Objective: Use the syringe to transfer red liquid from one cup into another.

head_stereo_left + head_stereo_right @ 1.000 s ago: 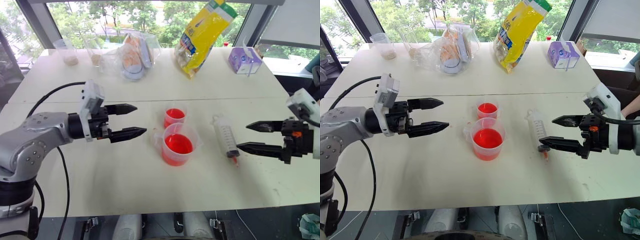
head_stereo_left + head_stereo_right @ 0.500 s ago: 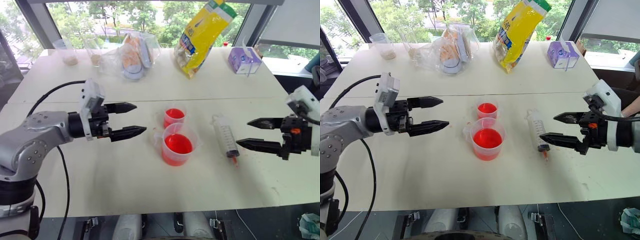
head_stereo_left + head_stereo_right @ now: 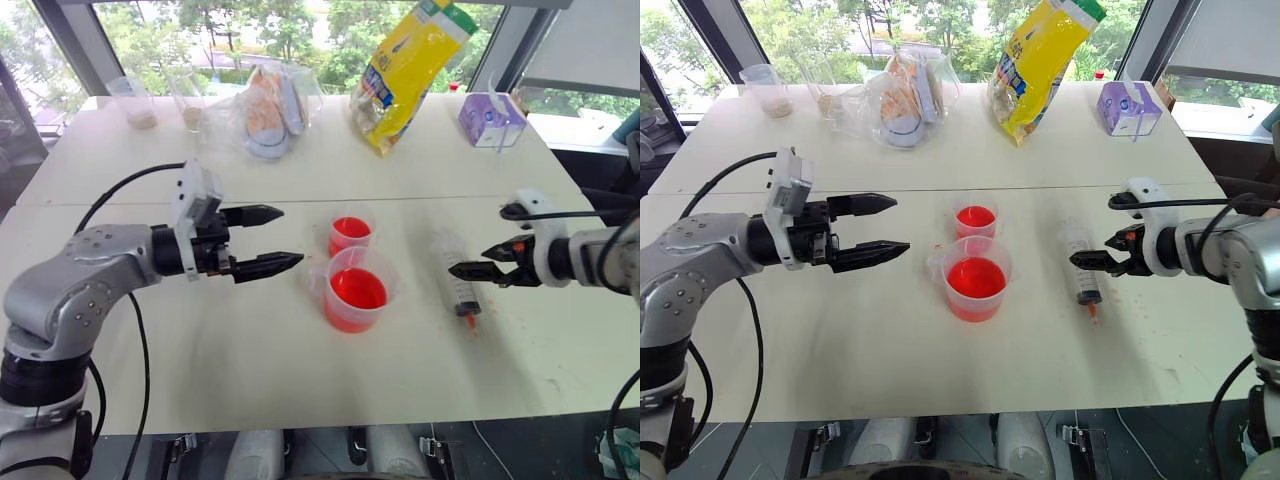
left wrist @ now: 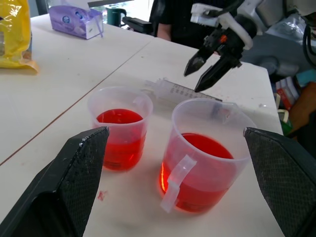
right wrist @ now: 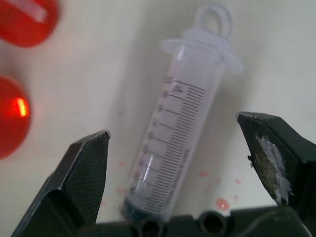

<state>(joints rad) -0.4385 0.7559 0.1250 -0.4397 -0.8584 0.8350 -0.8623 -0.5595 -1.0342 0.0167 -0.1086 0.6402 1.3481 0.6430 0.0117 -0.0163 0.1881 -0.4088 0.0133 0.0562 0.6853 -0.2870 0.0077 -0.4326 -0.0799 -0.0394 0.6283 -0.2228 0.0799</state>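
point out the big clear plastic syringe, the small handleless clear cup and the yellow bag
big clear plastic syringe (image 5: 174, 129), right wrist view, graduated barrel
small handleless clear cup (image 4: 120, 127), left wrist view, front wall
yellow bag (image 3: 405, 70), left eye view, middle of front

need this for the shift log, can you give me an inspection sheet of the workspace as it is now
surface: white table, small red droplets by the syringe tip.
job's things: syringe lying flat; measuring cup and small cup both upright, holding red liquid.
clutter: yellow bag, purple box, clear bag of packets, cups with beige contents at the far edge.
grippers: left gripper open, empty, left of the cups; right gripper open, straddling the syringe, not gripping.
cables: black cable on left arm.
surroundings: windows, trees outside.
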